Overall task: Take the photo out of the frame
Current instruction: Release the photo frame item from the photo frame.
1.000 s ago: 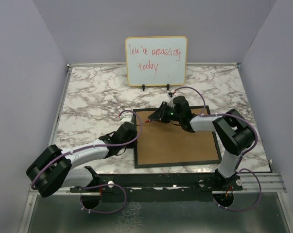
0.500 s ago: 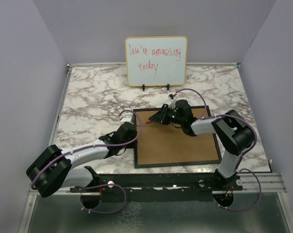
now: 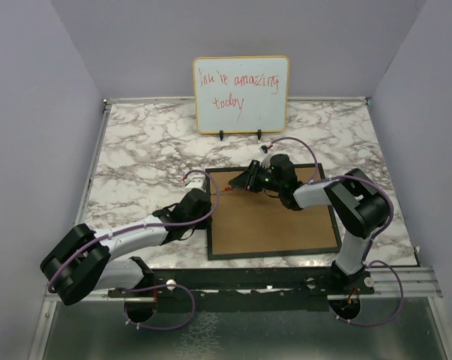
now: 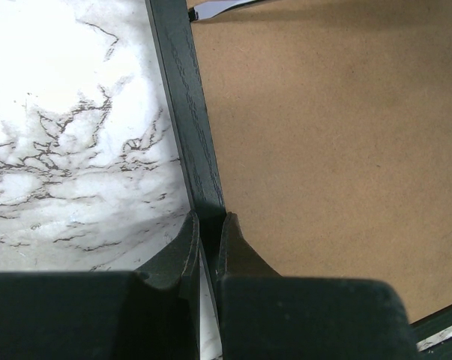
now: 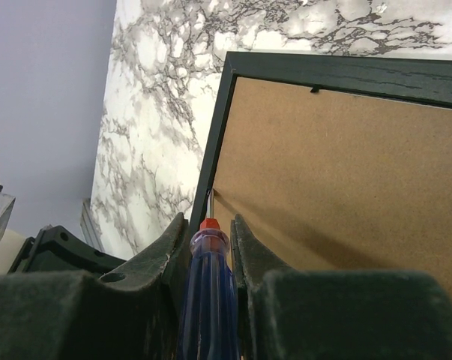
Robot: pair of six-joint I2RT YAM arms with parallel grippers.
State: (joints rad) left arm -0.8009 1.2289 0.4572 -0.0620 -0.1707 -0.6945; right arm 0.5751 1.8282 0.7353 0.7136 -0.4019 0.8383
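The frame (image 3: 274, 225) is lying face down on the table (image 3: 143, 150), its brown back panel (image 4: 323, 150) showing and the photo out of sight. Only the left wrist view is showing the left hand (image 4: 209, 220) pinching the left rail, nearly closed. The right wrist view and the top external view are revealing the right hand (image 5: 208, 223) clamping a blue-handled screwdriver (image 5: 208, 285), its tip sitting at the seam between panel and rail.

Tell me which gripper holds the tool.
The right gripper: it clamps a blue-handled screwdriver, while the left gripper pinches the frame by its black rail.
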